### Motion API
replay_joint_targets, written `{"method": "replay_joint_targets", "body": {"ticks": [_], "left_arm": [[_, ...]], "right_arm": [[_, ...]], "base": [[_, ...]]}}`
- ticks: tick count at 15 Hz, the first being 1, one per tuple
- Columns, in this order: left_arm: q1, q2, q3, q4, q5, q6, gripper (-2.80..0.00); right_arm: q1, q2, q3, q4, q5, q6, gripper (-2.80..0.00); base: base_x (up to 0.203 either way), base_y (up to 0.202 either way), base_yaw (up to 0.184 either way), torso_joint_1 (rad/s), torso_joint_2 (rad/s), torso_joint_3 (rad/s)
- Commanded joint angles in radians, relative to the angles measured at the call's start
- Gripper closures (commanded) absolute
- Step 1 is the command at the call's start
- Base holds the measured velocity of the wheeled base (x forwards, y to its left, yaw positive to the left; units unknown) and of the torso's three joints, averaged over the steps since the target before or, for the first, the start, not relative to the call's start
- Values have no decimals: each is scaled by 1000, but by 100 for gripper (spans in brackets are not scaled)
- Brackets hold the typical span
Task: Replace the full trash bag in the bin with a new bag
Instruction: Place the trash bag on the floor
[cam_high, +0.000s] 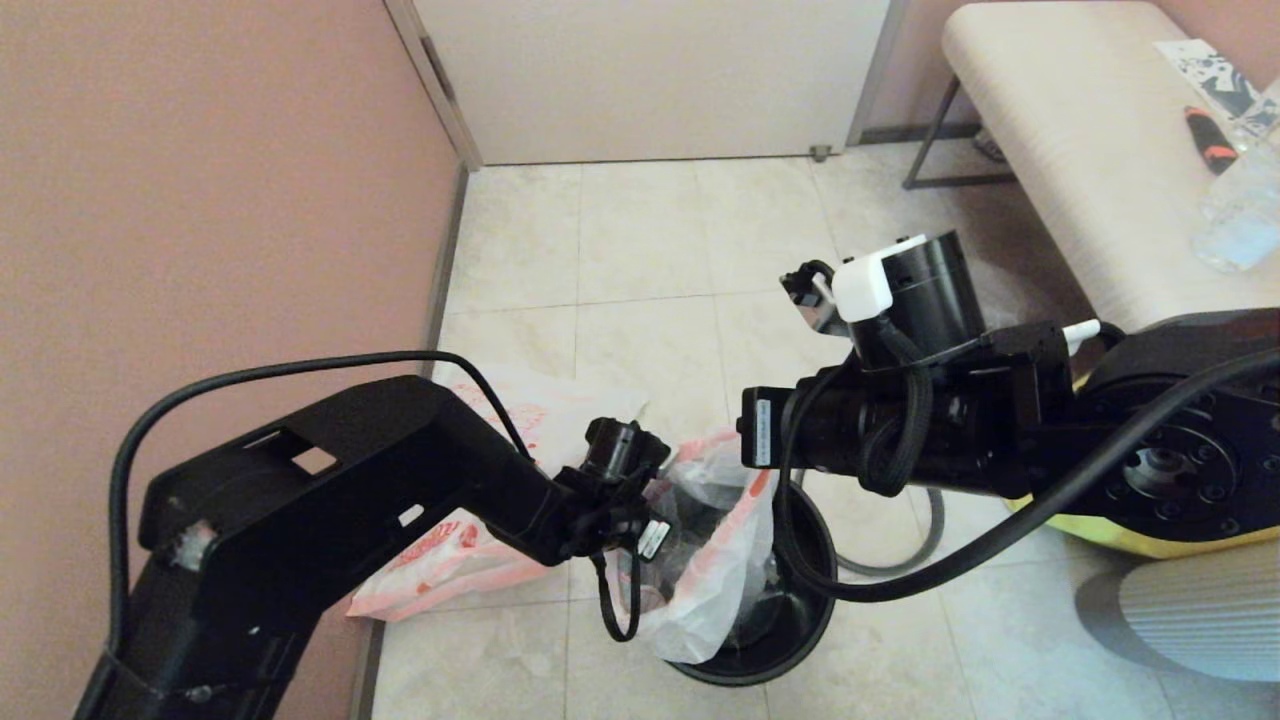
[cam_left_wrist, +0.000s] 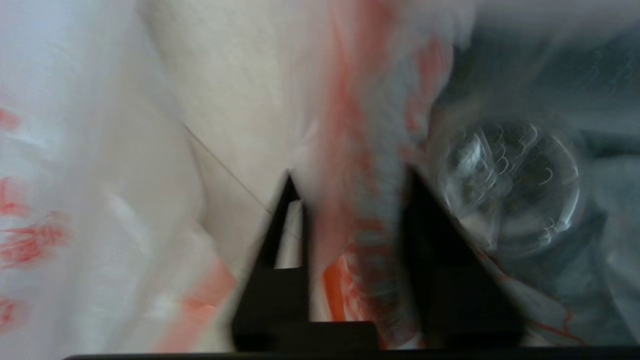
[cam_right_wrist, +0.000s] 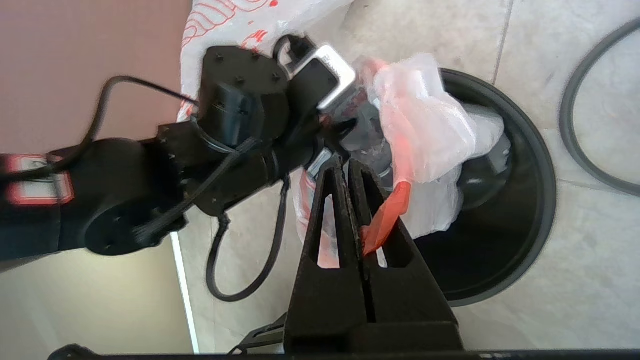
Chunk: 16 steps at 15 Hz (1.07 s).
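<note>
Black plastic, the bin (cam_high: 800, 610) stands on the floor with the full trash bag (cam_high: 715, 560) rising upright from it, one orange handle pinched in the closed right claw (cam_right_wrist: 356, 200), bag film between the parted left claw (cam_left_wrist: 350, 235).

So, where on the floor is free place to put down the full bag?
Bare tiles lie between the bin and the door, up to the bench. By the wall it is crowded: the new bag lies there, beside the full trash bag.
</note>
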Motion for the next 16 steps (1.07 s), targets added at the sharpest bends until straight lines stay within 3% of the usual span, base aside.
{"method": "replay_joint_targets", "body": {"ticks": [1,9,10,13,16], "left_arm": [[-4,-67,10,-16,0,-10,-280],[-51,-440,235,-17,-11,-115,-280],[-47,-487,303,-18,-14,-126,0],[5,-584,508,-40,-18,-169,0],[64,-634,758,-167,-19,-227,0]], "right_arm": [[2,-13,1,18,-2,2,0],[7,-67,0,75,-11,-10,0],[7,-84,0,76,-11,-16,0],[9,-157,-10,71,-10,-48,0],[20,-228,-70,76,-11,-186,0]], "base": [[0,0,0,0,0,0],[0,0,0,0,0,0],[0,0,0,0,0,0],[0,0,0,0,0,0],[0,0,0,0,0,0]]}}
